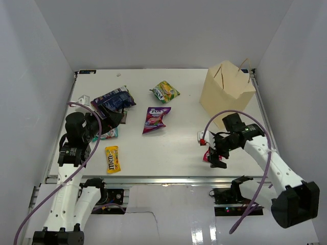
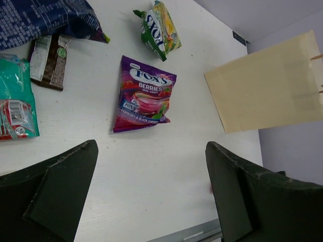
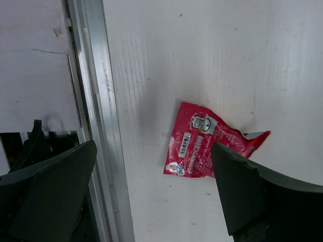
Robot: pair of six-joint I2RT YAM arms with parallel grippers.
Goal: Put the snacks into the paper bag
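The tan paper bag [image 1: 227,89] [image 2: 267,85] stands upright at the back right. Snacks lie on the white table: a dark blue packet [image 1: 113,98] [image 2: 40,17], a green-yellow one [image 1: 164,92] [image 2: 159,30], a purple one [image 1: 155,119] [image 2: 144,96], a teal one [image 1: 108,133] [image 2: 15,101], a yellow one [image 1: 113,158] and a red one [image 1: 206,154] [image 3: 202,143]. My left gripper [image 1: 113,120] [image 2: 151,191] hovers open and empty beside the blue and teal packets. My right gripper [image 1: 217,152] [image 3: 154,191] hangs open just above the red packet, which lies partly under its right finger.
A small brown-and-white packet [image 2: 48,60] lies between the blue and teal ones. The table's metal front rail [image 3: 98,121] runs close to the red packet, with a drop beyond it. White walls enclose the left, back and right sides.
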